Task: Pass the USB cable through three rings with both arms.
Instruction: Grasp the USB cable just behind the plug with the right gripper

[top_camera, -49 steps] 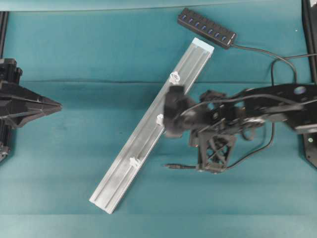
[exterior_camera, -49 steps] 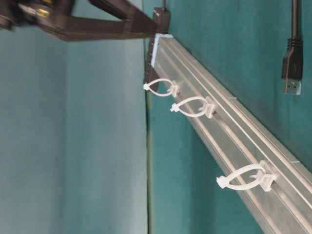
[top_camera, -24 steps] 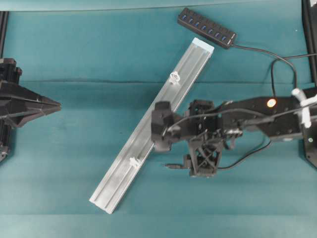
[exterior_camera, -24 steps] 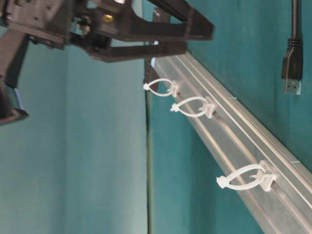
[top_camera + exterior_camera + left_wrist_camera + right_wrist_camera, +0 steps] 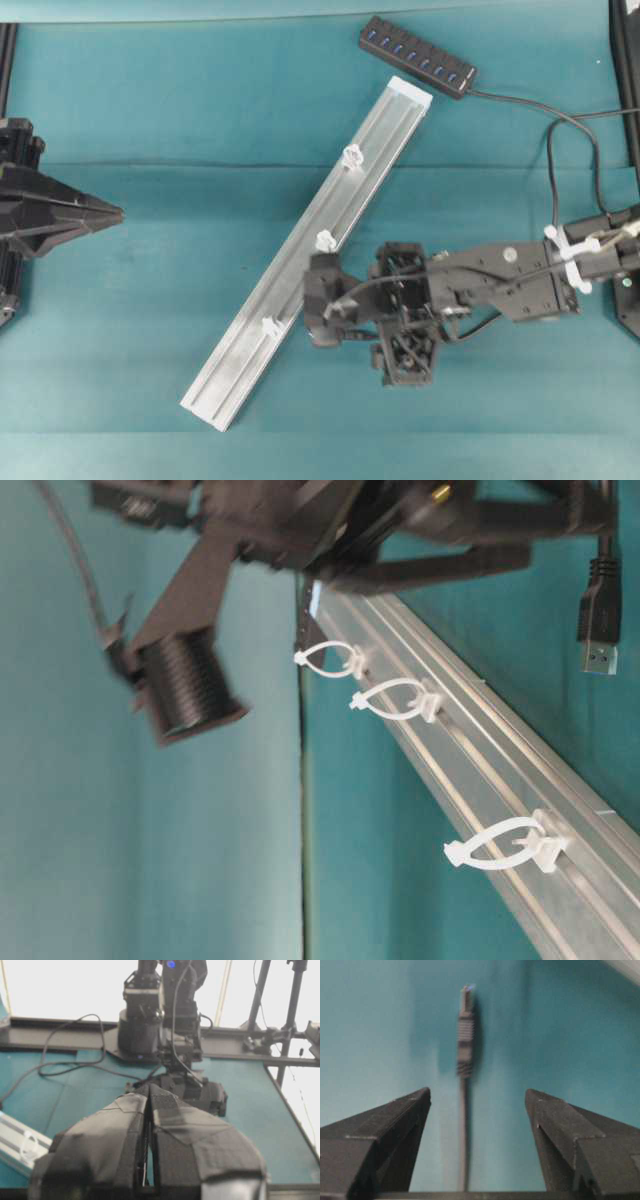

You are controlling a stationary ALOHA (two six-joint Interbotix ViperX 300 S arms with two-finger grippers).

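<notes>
- Spreading wide in the right wrist view, the right gripper (image 5: 477, 1105) shows its 2 fingers (image 5: 395, 1130) well apart, with teal cloth visible between them.
- Between those fingers, untouched by either, lies the USB cable (image 5: 464, 1125), running straight away from the camera on the teal surface (image 5: 365, 1025) and ending in its ribbed black plug (image 5: 465, 1045).
- Nothing is gripped by the right fingers; the cord lies nearer the left-hand one in that view, yet apart from both.
- From overhead, the right arm (image 5: 500, 290) reaches in from the right edge, its gripper frame low over the surface just beside the silver rail (image 5: 300, 260); the plug is only partly hidden beneath it in this view.
- The cable's far stretch (image 5: 560, 125) loops from the black hub (image 5: 418, 56) near the top edge toward the right arm.
- The 3 rings (image 5: 325, 240) sit spaced along the rail, which lies diagonally across the surface; the table-level view shows each loop (image 5: 390, 698) with nothing passing through it.
- The left gripper (image 5: 112, 212) sits at the left edge, well apart from the rail, its fingers (image 5: 125, 1125) pressed together in the left wrist view with only a thin seam between them and nothing held.
</notes>
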